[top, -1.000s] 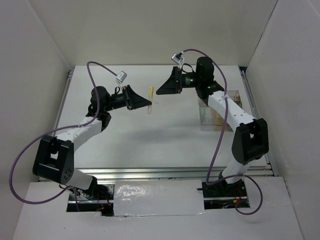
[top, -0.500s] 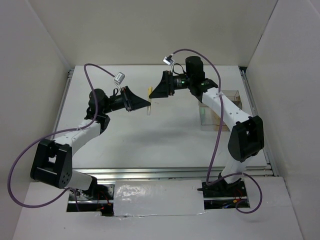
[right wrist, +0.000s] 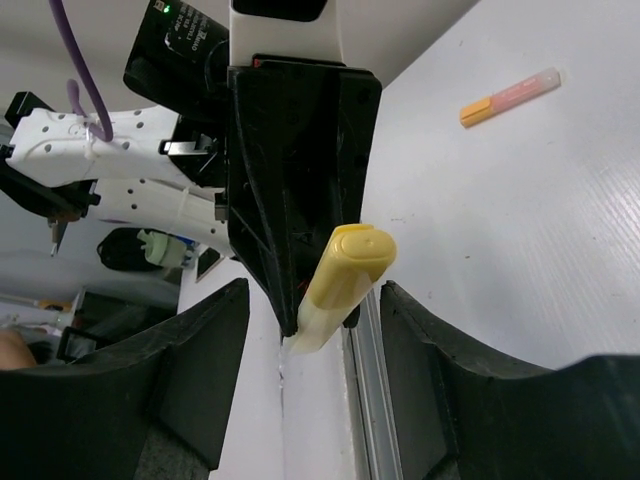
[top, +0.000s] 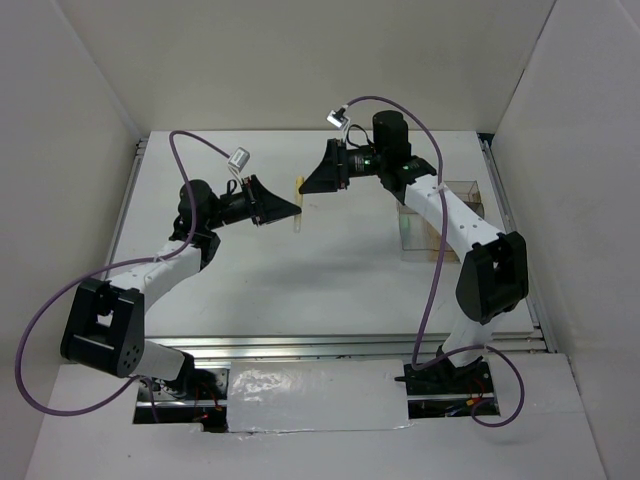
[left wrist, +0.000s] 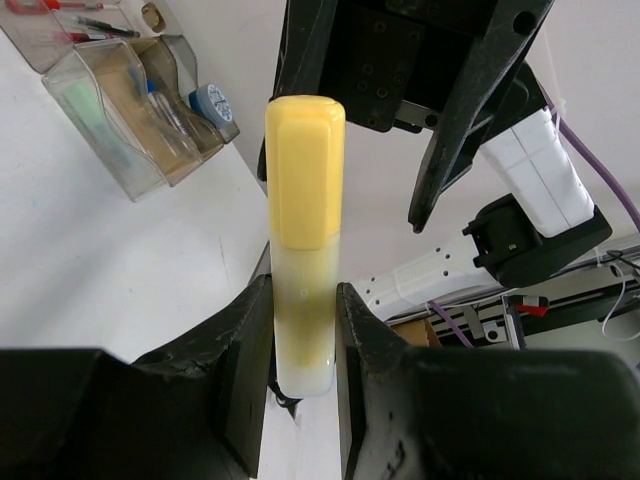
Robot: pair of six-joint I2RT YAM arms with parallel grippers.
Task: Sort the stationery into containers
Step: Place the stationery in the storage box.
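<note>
My left gripper [top: 291,207] is shut on the pale lower end of a stubby yellow marker [top: 299,196] and holds it in the air over the table's middle. In the left wrist view the marker [left wrist: 304,190] stands up between my fingers [left wrist: 245,350]. My right gripper [top: 309,185] is open and faces the marker's cap from the right. In the right wrist view the cap [right wrist: 352,262] lies between the open fingers [right wrist: 195,370] without touching them. The clear compartment box [top: 440,216] stands at the right. In the left wrist view it [left wrist: 95,110] holds a blue-white roll [left wrist: 211,101] and red pens.
An orange-tipped marker [right wrist: 510,94] lies loose on the white table in the right wrist view. White walls enclose the table on three sides. Purple cables loop from both arms.
My right gripper has moved left, closing in on the yellow marker's cap, then held still. My left gripper has barely shifted and keeps its hold on the marker.
</note>
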